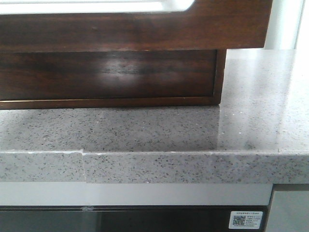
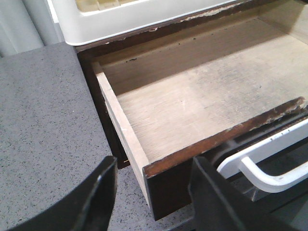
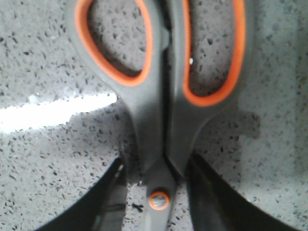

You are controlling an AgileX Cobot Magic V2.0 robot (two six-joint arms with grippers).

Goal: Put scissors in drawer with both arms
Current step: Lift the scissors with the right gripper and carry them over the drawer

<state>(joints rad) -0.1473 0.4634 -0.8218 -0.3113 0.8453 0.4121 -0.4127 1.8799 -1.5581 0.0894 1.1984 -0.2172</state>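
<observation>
While the right gripper [image 3: 156, 183] straddles a pair of grey-handled scissors with orange-lined finger loops [image 3: 161, 96], its two black fingers [image 3: 110, 197] stand one on each side of the narrow neck just by the orange-ringed pivot screw [image 3: 159, 199]. Whether the pads press on the scissors or merely flank them cannot be told, since the contact is blurred and cut off by the frame edge. The scissors lie closed on a speckled grey stone countertop [image 3: 43, 159], with a bright band of reflected light across it to one side of the handles.

The left gripper [image 2: 154, 192] is spread wide and holds nothing; its black fingers [image 2: 98, 197] hang just over the near corner of the glossy dark-brown wooden drawer [image 2: 202, 106]. That drawer is pulled out, showing a pale, bare wooden floor and a chipped top edge on its front. Beside the drawer front sits a white plastic bar handle [image 2: 269, 168], and a white rounded-cornered tray [image 2: 139, 19] rests above the drawer's cabinet.

From the front view neither arm shows. Only the dark drawer front [image 1: 111, 72] fills the upper part, pale white showing at its top edge, above the grey speckled counter [image 1: 159, 130]. A small white QR label [image 1: 246, 220] sits on the dark panel below the counter.
</observation>
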